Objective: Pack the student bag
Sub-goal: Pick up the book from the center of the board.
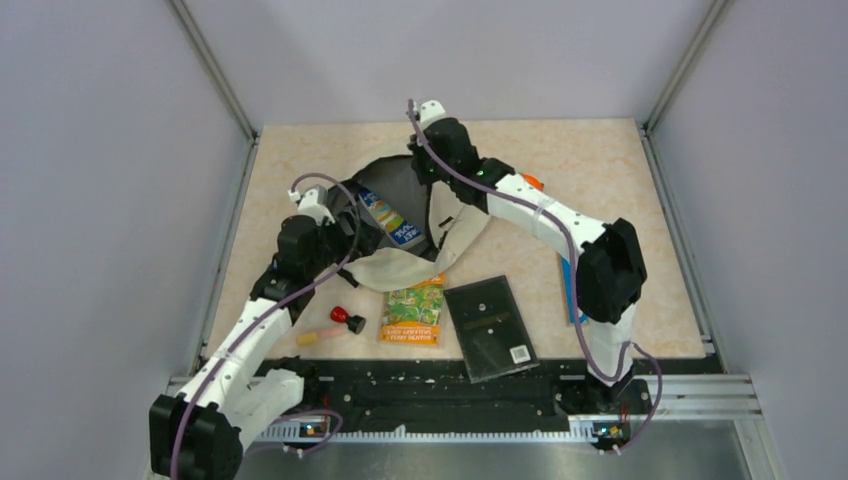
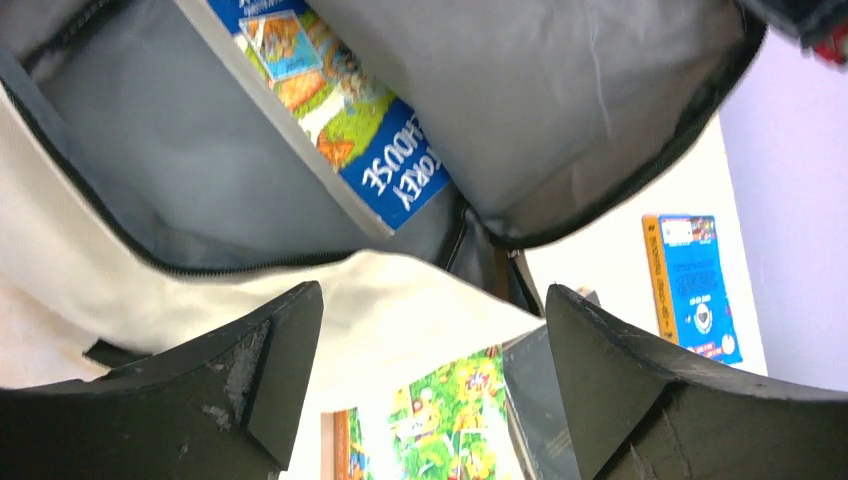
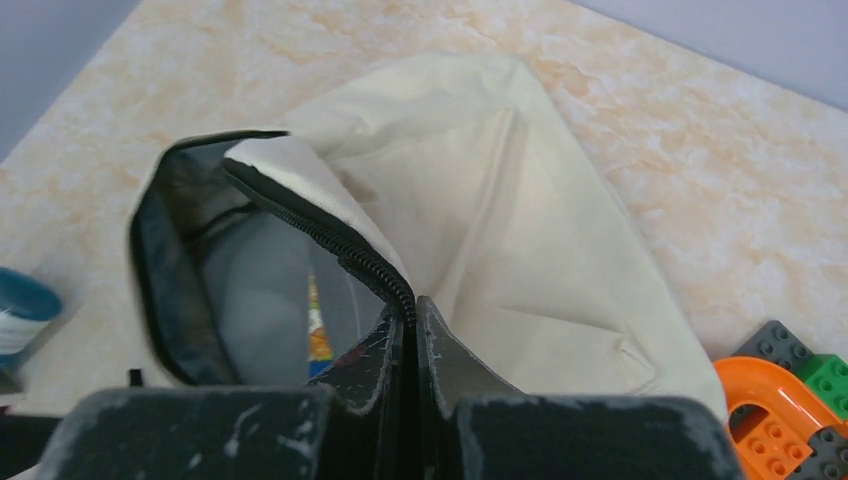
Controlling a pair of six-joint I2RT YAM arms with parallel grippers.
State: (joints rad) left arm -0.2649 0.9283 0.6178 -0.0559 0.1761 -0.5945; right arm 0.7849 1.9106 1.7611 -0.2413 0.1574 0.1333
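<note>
The student bag (image 1: 452, 232) is a cream fabric backpack lying open in the middle of the table, its grey lining showing. A blue picture book (image 1: 396, 222) sits inside it and also shows in the left wrist view (image 2: 385, 150). My right gripper (image 1: 428, 172) is shut on the bag's black zipper edge (image 3: 372, 270) at the far rim of the opening and holds it up. My left gripper (image 2: 432, 295) is open and empty, just above the bag's near cream flap (image 2: 380, 300) on the opening's left side.
A green picture book (image 1: 413, 310) and a black notebook (image 1: 490, 327) lie in front of the bag. A red-and-black item (image 1: 348, 320) and a pale marker (image 1: 308, 338) lie near left. A blue book (image 2: 695, 285) lies under my right arm. Orange toy blocks (image 3: 770, 420) sit to the right of the bag.
</note>
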